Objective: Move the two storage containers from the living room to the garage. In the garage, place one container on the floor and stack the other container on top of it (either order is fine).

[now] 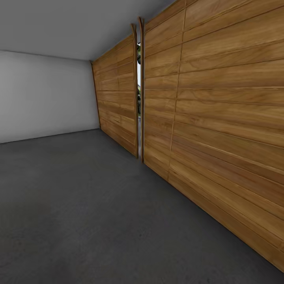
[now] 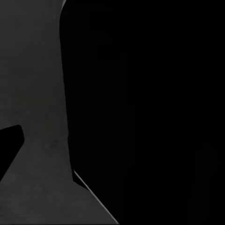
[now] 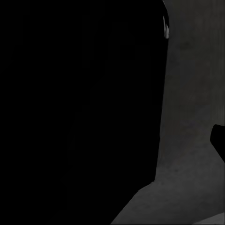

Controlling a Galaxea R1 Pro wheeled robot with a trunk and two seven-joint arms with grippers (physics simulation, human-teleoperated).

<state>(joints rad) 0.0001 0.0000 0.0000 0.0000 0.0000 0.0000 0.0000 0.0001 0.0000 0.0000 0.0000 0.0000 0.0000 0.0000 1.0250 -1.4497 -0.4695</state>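
Dark grey floor [image 1: 86, 221] lies nearest, rough like concrete, and it stretches from the near edge to the far wall. On the right stands a wide door of horizontal wood planks [image 1: 221, 118], and a second plank door [image 1: 116, 102] continues farther along the same side. Between the two doors there is a thin upright gap [image 1: 139, 79], where some daylight and a bit of green from outside come through. At the far left a plain pale wall [image 1: 43, 94] closes the room, under a grey ceiling [image 1: 59, 23].

I judge this is the garage, so the robot stands already in the room where the boxes must be stacked. No orange-red box lies on the stretch of floor seen from the head, and I cannot say from here where the two boxes are.

Both wrist views are mostly covered by a large black shape [image 2: 145, 112] [image 3: 79, 103], with a strip of the grey floor beside it. What this shape is, I cannot tell. Whether the jaws of either arm are wide, narrow or holding something, I also cannot tell.
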